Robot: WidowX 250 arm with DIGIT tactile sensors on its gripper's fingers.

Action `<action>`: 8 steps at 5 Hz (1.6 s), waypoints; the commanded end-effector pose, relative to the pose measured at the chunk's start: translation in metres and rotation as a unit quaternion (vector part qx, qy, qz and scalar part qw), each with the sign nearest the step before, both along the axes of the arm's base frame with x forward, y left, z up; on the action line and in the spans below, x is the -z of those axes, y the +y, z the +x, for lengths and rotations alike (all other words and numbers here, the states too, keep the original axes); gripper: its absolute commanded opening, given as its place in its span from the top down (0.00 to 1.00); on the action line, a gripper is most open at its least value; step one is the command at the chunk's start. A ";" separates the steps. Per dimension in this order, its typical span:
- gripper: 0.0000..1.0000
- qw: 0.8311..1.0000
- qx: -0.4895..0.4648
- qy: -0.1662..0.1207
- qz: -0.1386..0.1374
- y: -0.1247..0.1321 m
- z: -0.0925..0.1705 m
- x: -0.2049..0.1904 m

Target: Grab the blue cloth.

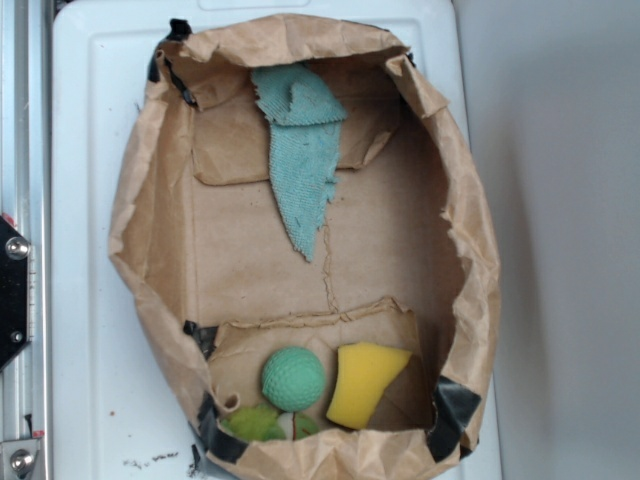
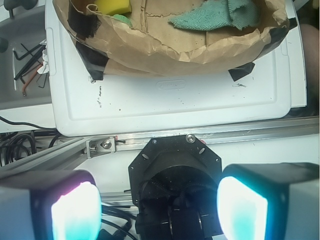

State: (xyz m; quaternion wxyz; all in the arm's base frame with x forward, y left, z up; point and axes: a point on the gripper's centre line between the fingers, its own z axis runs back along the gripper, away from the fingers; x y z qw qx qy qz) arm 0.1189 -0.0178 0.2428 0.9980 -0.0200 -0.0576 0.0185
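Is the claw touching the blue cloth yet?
Apart. The wrist view shows the claw open, back over the rail and the robot base, while the blue cloth lies far off inside the paper bag, with the white tray between them.

White plastic tabletop (image 1: 90, 200), pale grey wall (image 1: 560, 150) to one side, aluminium rail (image 2: 200, 134) — black cables (image 2: 20, 145) beyond

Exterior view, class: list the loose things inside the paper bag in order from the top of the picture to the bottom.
Blue cloth → green dimpled ball → green leaf-like piece. The yellow sponge overlaps the ball's level, so it is left out.
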 end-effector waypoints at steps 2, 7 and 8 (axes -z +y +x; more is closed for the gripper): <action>0.00 0.998 -0.055 -0.012 -0.005 -0.010 0.039 0.006; 0.00 0.857 -0.507 -0.095 -0.004 0.050 0.174 0.068; 0.00 0.837 -0.532 -0.120 0.035 0.061 0.176 0.084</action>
